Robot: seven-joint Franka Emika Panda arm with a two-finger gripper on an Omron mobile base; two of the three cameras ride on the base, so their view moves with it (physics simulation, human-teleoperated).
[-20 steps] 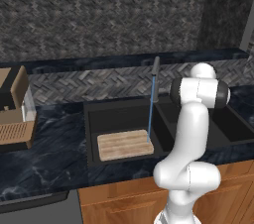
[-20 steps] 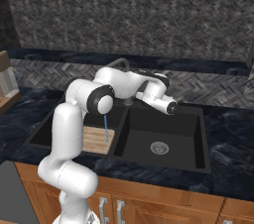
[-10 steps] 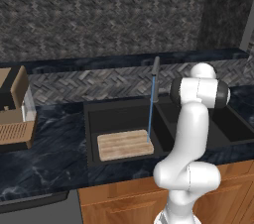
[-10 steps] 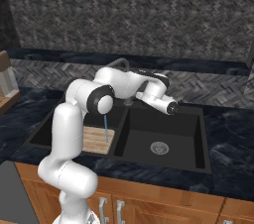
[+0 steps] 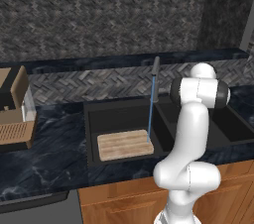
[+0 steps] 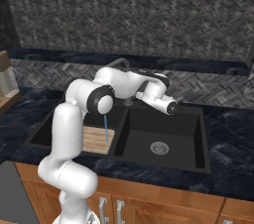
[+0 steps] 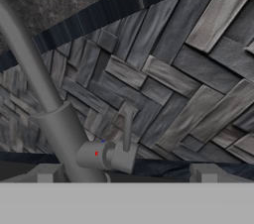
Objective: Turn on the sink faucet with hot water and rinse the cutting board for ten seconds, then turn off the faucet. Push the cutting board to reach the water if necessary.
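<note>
The water (image 5: 151, 106) is running, a thin blue thread dropping from the tip of the faucet (image 5: 155, 77) onto the right end of the cutting board (image 5: 124, 144), which lies flat in the left basin of the sink (image 5: 93, 139), close against the divider. So I would say the rinse is the step in hand, with the turning-off yet to come. The board already catches the stream near its 3 o'clock edge, so I see no need to push it. The arm rises from the cabinet front, bends at a high elbow over the worktop (image 5: 44, 156) and reaches across the right basin, its hand (image 6: 167, 106) hanging above that basin toward the back wall, touching nothing. In the hand view the faucet's stem runs up toward 11 o'clock and its side lever (image 7: 126, 131) sits just ahead of the two finger tips (image 7: 45, 173), which stand wide apart with nothing between them; the hand is open and empty. From there the next move, as I judge it, is to wait out the rinse, then ease forward and nudge that lever back to shut the flow. The risk is brushing the stem instead of the lever.
</note>
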